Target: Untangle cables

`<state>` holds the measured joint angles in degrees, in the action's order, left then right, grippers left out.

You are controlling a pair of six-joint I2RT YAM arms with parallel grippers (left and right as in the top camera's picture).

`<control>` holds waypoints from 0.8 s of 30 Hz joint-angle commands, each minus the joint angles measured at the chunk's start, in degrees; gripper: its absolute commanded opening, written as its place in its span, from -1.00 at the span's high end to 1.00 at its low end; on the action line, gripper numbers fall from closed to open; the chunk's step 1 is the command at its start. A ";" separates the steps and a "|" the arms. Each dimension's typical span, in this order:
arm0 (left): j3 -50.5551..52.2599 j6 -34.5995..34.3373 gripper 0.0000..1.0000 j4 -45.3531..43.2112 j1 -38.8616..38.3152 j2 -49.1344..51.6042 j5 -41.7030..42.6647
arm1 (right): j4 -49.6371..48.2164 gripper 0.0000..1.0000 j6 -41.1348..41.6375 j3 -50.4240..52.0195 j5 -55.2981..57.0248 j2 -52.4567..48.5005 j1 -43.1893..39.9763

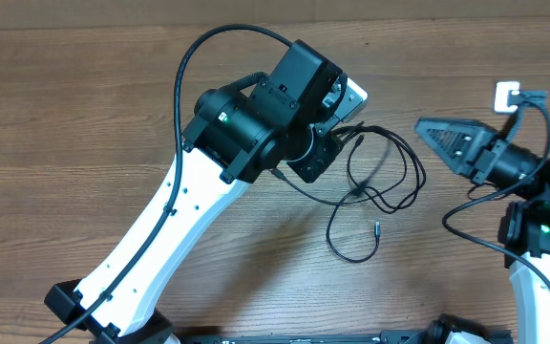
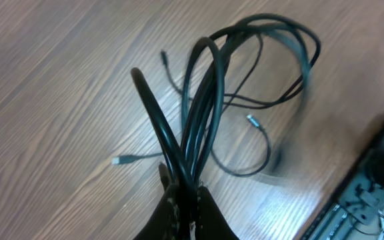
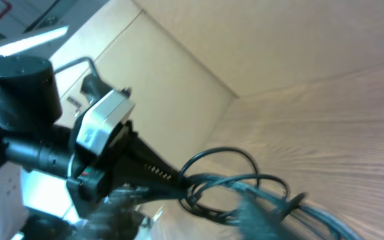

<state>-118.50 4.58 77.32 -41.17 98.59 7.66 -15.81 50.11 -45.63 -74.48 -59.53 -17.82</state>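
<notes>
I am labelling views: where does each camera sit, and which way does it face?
Overhead: above the table, facing down; left arm, right arm, cables between them.
Left wrist: on left arm, looks along the left hand, shut on the cables.
Right wrist: on right arm, tilted, faces left arm; right hand unclear.
All three share the cables.

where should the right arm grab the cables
The loose tail just behind its plug, from the right: it seems to lie flat on the table, clear of the looped cables, and the left arm holds their left side.
</notes>
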 commanded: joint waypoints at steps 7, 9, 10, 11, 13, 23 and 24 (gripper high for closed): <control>-0.48 1.81 0.92 -7.21 -0.09 0.44 13.09 | -0.15 -0.16 2.19 -0.42 -8.52 0.46 -1.68; -0.48 0.09 0.92 -9.25 -0.11 0.44 13.84 | -0.17 0.03 2.19 -0.42 -10.12 0.46 -1.68; -0.48 -0.39 0.92 -9.60 -0.11 0.44 13.84 | -0.17 0.06 2.19 -0.42 -10.54 0.46 -1.68; -0.48 -1.18 0.92 -10.08 -0.11 0.44 13.88 | -0.17 0.06 2.21 -0.42 -10.78 0.46 -1.68; -0.48 -2.08 0.92 -10.80 -0.11 0.44 14.78 | -0.17 0.06 2.19 -0.42 -11.17 0.46 -1.64; -0.48 -6.75 0.92 -16.59 -0.11 0.44 22.45 | -0.15 0.02 1.90 -0.42 -10.49 -0.02 0.52; -0.48 -6.75 0.92 -16.83 -0.11 0.44 23.78 | -0.15 0.02 1.92 -0.42 -10.21 -0.13 0.52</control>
<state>-118.50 -0.34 61.49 -41.17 98.65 26.28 -15.75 52.27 -45.63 -85.12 -59.53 -17.56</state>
